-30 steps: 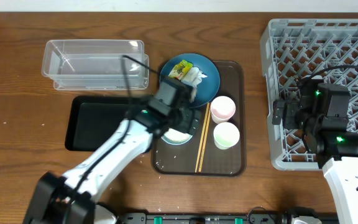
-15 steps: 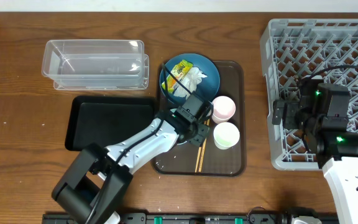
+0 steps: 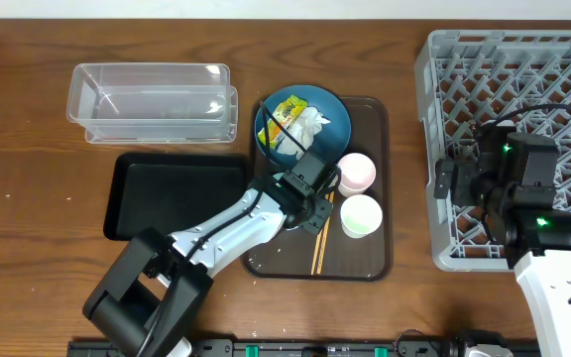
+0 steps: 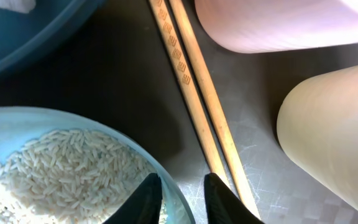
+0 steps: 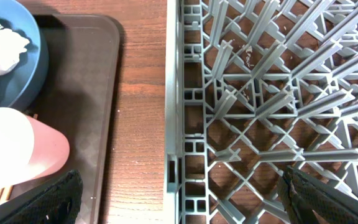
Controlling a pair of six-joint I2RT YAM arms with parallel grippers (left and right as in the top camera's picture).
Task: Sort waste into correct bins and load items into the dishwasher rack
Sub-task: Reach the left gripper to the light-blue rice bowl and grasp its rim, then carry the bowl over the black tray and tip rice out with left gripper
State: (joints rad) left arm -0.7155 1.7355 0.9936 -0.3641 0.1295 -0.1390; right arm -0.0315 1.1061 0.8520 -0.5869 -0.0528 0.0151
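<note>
My left gripper (image 4: 180, 180) has come down over the pale blue-white bowl (image 4: 114, 127). One finger is inside among the rice (image 4: 61, 168), the other outside, and the jaws are closing on the rim. In the overhead view the arm hides most of the bowl. The chopsticks (image 4: 194, 93) lie just right of it, beside the pinkish cup (image 3: 356, 172) and the whitish cup (image 3: 361, 215). The blue plate (image 3: 333, 127) holds the wrapper (image 3: 287, 111) and the tissue (image 3: 312, 124). My right gripper (image 5: 185, 199) hangs open over the left wall of the grey rack (image 3: 523, 79).
Plate, cups, bowl and chopsticks all sit on a brown serving tray (image 3: 377, 260). The clear tub (image 3: 152, 102) stands at the back left, with the black tray (image 3: 171, 193) in front of it. The rack fills the right side of the table.
My left gripper moved right and down from beside the plate to the bowl's rim, and its jaws narrowed from wide open. The right arm has stayed put.
</note>
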